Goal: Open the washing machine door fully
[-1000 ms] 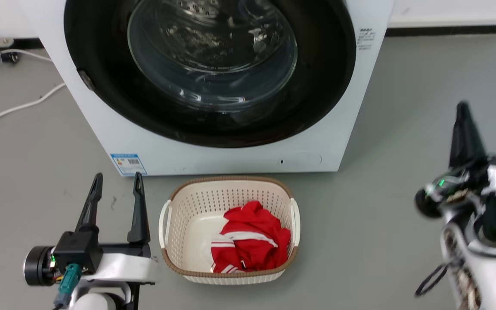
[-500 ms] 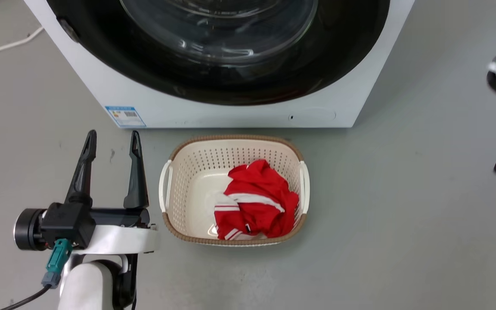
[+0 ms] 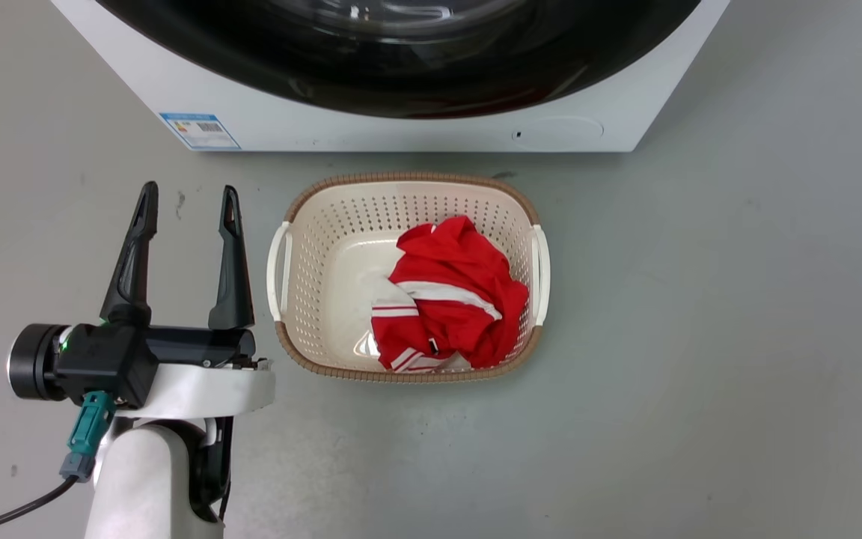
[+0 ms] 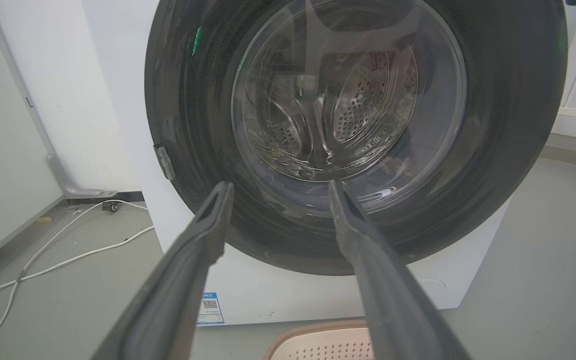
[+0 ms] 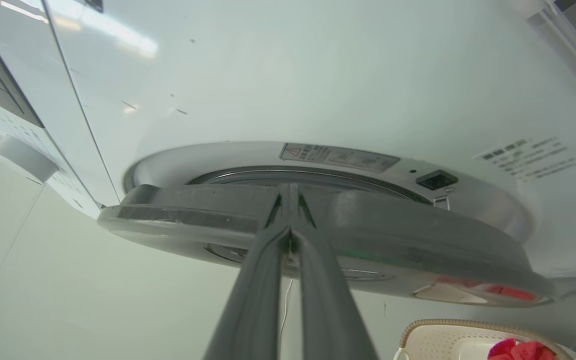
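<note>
Door (image 5: pixel 418 240), glossy black disc, ajar off the white washing machine (image 3: pixel 401 135), right gripper (image 5: pixel 288 200) fingers pressed together at its rim, left gripper (image 3: pixel 188 191) splayed, empty, near the machine's unreadable blue label (image 3: pixel 199 131).

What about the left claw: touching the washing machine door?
Apart. The head view shows bare floor between the left claw and the washing machine, short of the washing machine door.
</note>
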